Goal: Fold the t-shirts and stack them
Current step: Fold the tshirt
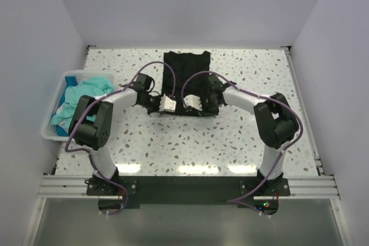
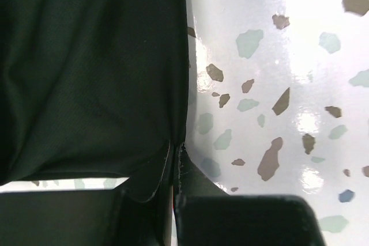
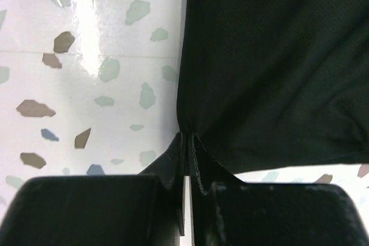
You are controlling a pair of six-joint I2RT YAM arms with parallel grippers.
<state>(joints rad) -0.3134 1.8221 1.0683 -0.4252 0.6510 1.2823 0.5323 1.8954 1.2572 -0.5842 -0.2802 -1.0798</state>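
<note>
Left end effector [image 2: 174, 148] and right end effector [image 3: 187, 136] clamp the black shirt [image 1: 185, 64] edge. Fold apparently underway; teal shirts [image 1: 81, 93], left of both, pending.

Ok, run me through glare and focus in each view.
Top external: reflections streak the table near its near edge; the black t-shirt reads flat, no detail. Left wrist: glare whitens the table right of the t-shirt; left claw dark and soft. Right wrist: bright streak upper left; right claw equally soft.
</note>
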